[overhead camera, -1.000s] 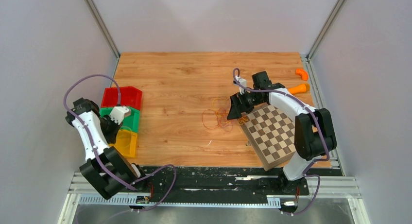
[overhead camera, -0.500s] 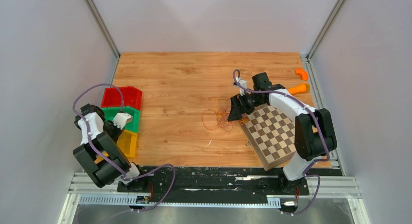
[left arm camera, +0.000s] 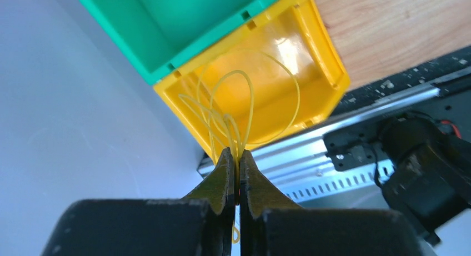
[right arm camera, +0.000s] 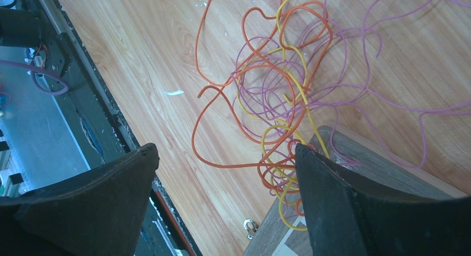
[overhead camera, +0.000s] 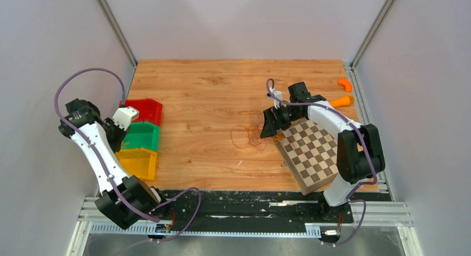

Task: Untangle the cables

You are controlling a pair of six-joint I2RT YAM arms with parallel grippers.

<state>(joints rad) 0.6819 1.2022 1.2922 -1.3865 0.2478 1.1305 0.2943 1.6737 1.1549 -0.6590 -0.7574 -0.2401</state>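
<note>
A tangle of thin cables (right arm camera: pixel 277 84) in orange, yellow and purple lies on the wooden table, and some strands lap onto the corner of a chessboard (right arm camera: pixel 366 167). My right gripper (right arm camera: pixel 225 150) hangs open over the tangle's near edge, its right finger over the board's corner. From the top view the tangle (overhead camera: pixel 248 135) sits just left of the right gripper (overhead camera: pixel 268 128). My left gripper (left arm camera: pixel 234 156) is shut on a single yellow cable (left arm camera: pixel 250 100), whose loops hang in front of the yellow bin (left arm camera: pixel 322 56). In the top view, the left gripper (overhead camera: pixel 115 138) is at the bins.
Red (overhead camera: pixel 150 106), green (overhead camera: pixel 145 138) and yellow (overhead camera: pixel 139 162) bins stand in a row at the table's left edge. The chessboard (overhead camera: pixel 311 150) lies tilted at the right. Two orange pieces (overhead camera: pixel 345 84) (overhead camera: pixel 341 101) sit at the back right. White walls close in both sides.
The left arm has swung: it first pulled back toward its base, then its elbow rose and the wrist moved farther back along the bins, still holding the yellow cable. The right arm has not moved.
</note>
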